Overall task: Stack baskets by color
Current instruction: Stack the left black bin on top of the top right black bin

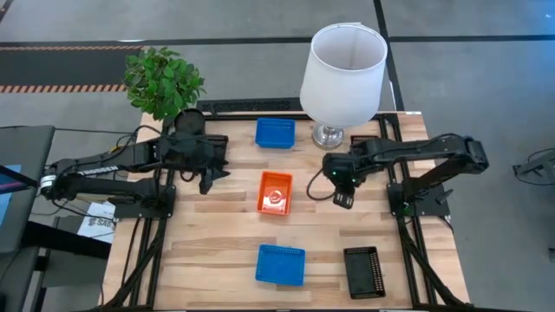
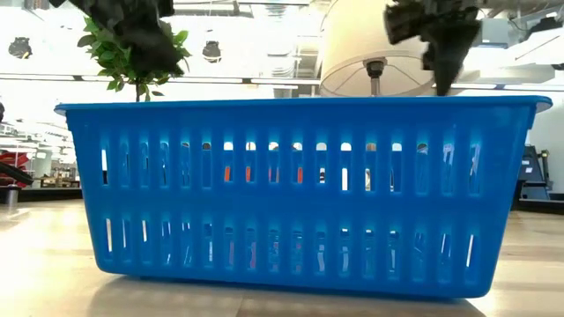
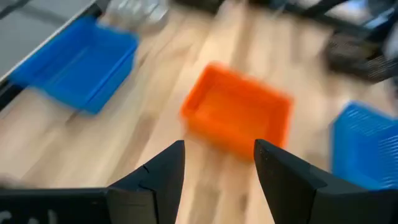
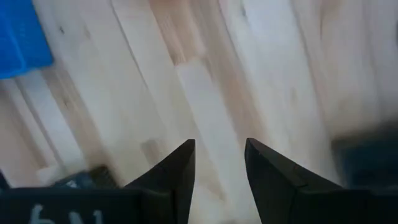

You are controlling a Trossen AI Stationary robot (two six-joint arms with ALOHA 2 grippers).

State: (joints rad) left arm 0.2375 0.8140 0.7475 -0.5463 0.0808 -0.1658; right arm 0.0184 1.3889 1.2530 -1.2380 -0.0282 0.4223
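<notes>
Baskets are sitting apart on the tabletop (image 1: 208,260) in six spots — blue basket (image 1: 275,133), orange basket (image 1: 276,191), second blue basket (image 1: 280,264), three black baskets (image 1: 363,272) — while left pincer (image 1: 208,179) and right pincer (image 1: 342,198) are hovering apart, holding nothing, blues still needing joining.

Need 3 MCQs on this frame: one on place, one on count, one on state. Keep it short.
1. What lies at the table's middle?
A. the orange basket
B. a black pot
C. a lampshade

2. How many blue baskets show in the high view?
A. one
B. two
C. four

3. What is between the left gripper's fingers?
A. an orange basket
B. a blue basket
C. nothing

Answers:
1 A: the high view shows it between both arms.
2 B: one blue basket sits near the lamp, another blue basket at the near edge.
3 C: in the left wrist view the fingers stand apart with bare wood between them.
</notes>
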